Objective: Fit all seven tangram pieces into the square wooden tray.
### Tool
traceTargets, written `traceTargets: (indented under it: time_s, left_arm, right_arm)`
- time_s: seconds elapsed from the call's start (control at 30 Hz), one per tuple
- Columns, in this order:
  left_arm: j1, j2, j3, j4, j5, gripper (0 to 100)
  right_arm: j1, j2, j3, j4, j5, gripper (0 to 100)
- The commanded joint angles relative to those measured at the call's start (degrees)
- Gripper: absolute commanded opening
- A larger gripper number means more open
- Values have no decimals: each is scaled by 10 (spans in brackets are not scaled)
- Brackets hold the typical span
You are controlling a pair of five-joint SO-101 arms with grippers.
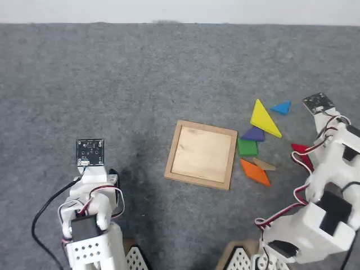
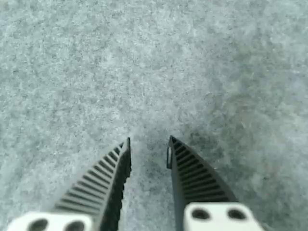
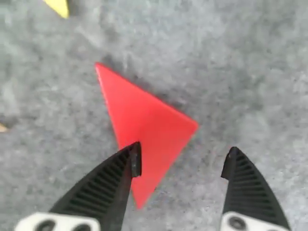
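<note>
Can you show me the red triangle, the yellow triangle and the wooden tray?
red triangle [image 3: 147,122], right wrist view, its middle.
yellow triangle [image 1: 262,118], high view, its middle.
wooden tray [image 1: 172,149], high view, its left rim.

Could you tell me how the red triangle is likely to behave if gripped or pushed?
The red triangle looks like a flat, rigid piece, so it probably will not bend or roll. It lies flush on the fuzzy grey mat, so the open right pincer may struggle to grip its thin edges. Pushed, it would likely slide and pivot.

Grey felt-like table cover [image 1: 112,84], pale wall strip [image 1: 180,11] beyond.
</note>
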Motion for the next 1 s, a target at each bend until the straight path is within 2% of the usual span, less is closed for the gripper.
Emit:
traceTargets:
  time_s: [0.0, 0.37, 0.73, 0.97]
  left_arm:
    - [-2, 1, -5, 4, -6, 121]
    - [-2, 1, -5, 4, -6, 121]
    - [-2, 1, -5, 4, -6, 121]
    - [-2, 1, -5, 4, -6, 121]
  right_arm:
    - [-6, 22, -43, -18, 0, 279]
    - [-22, 138, -62, -16, 38, 275]
    - [-40, -29, 162, -77, 111, 274]
    - [-44, -36, 192, -73, 113, 274]
